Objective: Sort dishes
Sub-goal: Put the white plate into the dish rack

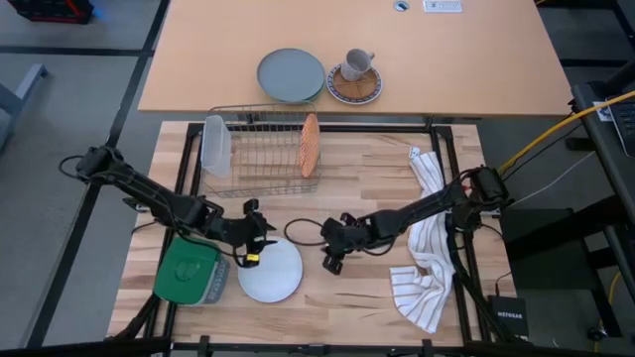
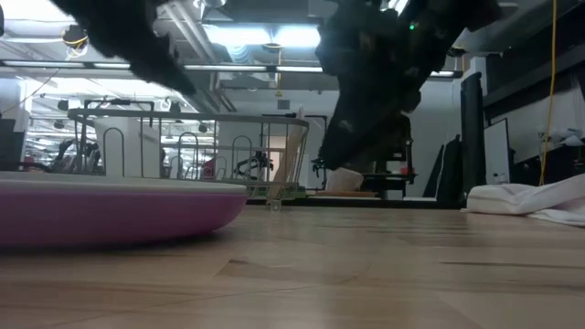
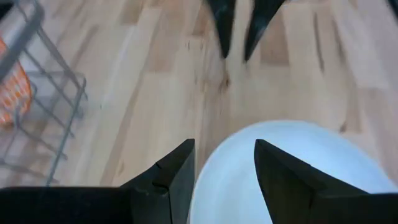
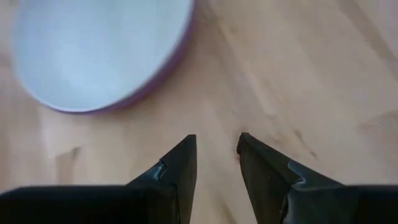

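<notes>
**Both hands empty beside the purple plate**

You have the purple plate (image 1: 270, 271) lying flat on the wooden table (image 1: 377, 297), its pale face up and its purple rim showing in the low view (image 2: 110, 212). Your left hand (image 1: 254, 248) hovers over the plate's rim on the drying-rack side, fingers (image 3: 171, 180) parted moderately and holding nothing. Your right hand (image 1: 332, 260) sits low over bare wood just beside the plate, on the side toward the striped towel (image 1: 425, 268), its fingers (image 4: 180, 171) narrowly apart and empty. The orange-red patterned plate (image 1: 310, 145) stands on edge in the wire drying rack (image 1: 260, 151), well apart from the purple plate. A green lidded container (image 1: 189, 274) lies just beside the purple plate, opposite the towel.
</notes>
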Available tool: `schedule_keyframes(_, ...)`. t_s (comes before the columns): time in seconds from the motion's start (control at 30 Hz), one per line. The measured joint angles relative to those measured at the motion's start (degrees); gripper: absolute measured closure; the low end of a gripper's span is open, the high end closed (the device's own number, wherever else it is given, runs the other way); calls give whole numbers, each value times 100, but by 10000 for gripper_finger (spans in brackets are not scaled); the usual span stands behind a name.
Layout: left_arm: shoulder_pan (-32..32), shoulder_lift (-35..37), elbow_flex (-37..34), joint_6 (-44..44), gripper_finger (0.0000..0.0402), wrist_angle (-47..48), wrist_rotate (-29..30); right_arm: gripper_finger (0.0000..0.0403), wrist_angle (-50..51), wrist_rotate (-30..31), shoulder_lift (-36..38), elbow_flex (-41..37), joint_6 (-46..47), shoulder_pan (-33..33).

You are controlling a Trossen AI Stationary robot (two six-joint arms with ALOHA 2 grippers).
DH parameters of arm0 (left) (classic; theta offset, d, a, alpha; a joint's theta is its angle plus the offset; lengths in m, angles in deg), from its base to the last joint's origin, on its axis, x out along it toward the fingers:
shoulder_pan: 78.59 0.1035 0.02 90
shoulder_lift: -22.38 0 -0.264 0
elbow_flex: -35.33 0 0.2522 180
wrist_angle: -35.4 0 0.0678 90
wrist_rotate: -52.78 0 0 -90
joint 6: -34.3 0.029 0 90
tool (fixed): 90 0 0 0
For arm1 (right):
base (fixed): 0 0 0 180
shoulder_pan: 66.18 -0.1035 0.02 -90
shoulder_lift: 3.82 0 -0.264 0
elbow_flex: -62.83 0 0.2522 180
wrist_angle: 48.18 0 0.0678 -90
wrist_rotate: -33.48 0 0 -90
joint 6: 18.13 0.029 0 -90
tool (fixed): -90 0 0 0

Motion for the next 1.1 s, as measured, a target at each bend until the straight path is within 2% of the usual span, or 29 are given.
schedule_keyframes(0.23,106,-257,-290,-180,247,19,-17,278,-558,0,0,-2,-11,-120)
schedule_keyframes(0.5,322,-929,-338,-321,247,130,-77,278,-736,2,0,-2,-17,-105)
schedule_keyframes(0.73,513,-1485,-338,-284,247,140,-643,278,-731,2,-1,-2,-17,-105)
schedule_keyframes(0.83,550,-1628,-337,-282,247,121,-668,278,-730,2,-2,-2,-17,-105)
schedule_keyframes(0.93,564,-1636,-333,-282,261,119,-644,278,-727,2,-2,-2,-17,-105)
schedule_keyframes(1.1,557,-1584,-333,-271,314,149,-533,278,-725,3,-2,-2,-17,-105)
